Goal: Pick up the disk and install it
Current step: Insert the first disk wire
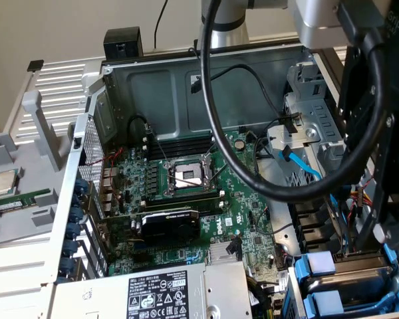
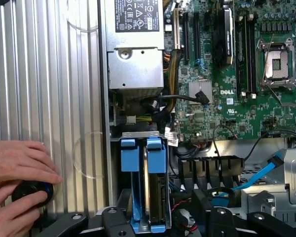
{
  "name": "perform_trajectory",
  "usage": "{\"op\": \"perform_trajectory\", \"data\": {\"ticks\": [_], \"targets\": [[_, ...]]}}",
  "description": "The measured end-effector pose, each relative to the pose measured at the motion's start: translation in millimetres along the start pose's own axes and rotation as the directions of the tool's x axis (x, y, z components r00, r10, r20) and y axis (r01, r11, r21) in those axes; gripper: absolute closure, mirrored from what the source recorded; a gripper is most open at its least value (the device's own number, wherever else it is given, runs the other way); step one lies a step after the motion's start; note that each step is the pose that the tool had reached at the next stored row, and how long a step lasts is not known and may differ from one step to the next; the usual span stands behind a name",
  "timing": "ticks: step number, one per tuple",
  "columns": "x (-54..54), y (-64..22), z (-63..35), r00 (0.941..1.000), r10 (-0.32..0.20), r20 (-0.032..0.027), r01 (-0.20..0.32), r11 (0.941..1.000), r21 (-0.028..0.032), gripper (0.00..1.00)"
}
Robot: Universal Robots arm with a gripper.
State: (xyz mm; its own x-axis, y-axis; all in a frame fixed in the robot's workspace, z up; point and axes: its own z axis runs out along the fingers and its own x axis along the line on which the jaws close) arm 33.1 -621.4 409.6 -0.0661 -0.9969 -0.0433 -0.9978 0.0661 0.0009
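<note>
Jaws spread over the blue-framed silver hard drive [image 2: 157, 190] standing in its bay: installing looks about done, wanting only a seating check.

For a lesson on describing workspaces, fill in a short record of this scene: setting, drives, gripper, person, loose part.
setting: open computer case, motherboard exposed
drives: two blue-framed drives, upright, side by side in the bay
gripper: gripper just above the drives; whether it grips one cannot be told
person: hands on a small black round object, beside the case
loose part: chip on the grey tray, exterior view's left
</note>
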Motion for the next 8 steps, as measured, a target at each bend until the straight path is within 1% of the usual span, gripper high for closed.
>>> {"op": "perform_trajectory", "data": {"ticks": [5,8], "targets": [[-0.6,-0.3,0.0,0.9992,0.04,0.0002,-0.04,0.9992,0.0041,0.4],[-1.1,-0.8,0.0,0.9983,0.059,0.0003,-0.059,0.9982,0.0052,0.4]]}}
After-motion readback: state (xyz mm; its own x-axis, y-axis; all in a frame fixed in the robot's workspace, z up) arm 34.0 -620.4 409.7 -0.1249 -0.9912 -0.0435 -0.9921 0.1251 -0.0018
